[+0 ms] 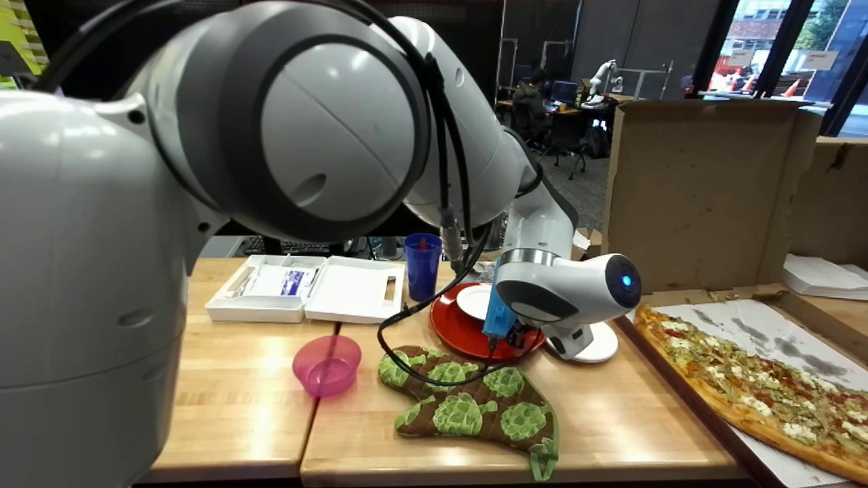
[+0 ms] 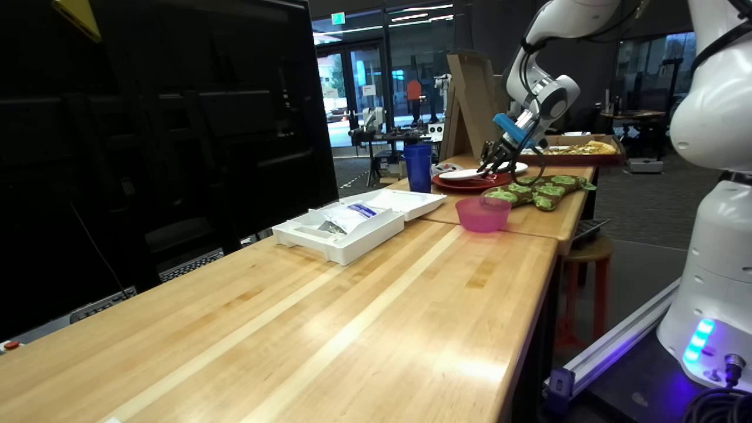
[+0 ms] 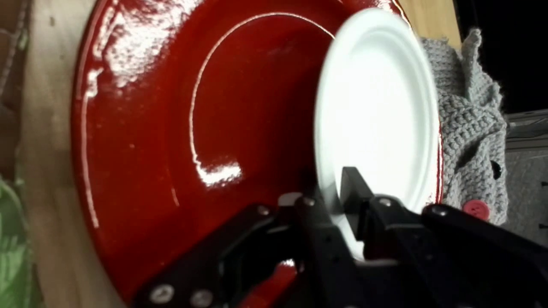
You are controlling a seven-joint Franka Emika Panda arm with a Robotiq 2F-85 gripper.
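The fingers pinch the rim of the white plate, tilted over the red plate, and with only one edge gripped, it could swivel loose and drop.

The claw is black. Right at it, the small plate is white; under it, the big plate is red. Beyond, the knitted thing is grey, its button red. Beside the claw, the oven mitt is brown with a green artichoke print; farther off, the bowl is pink, the cup blue.
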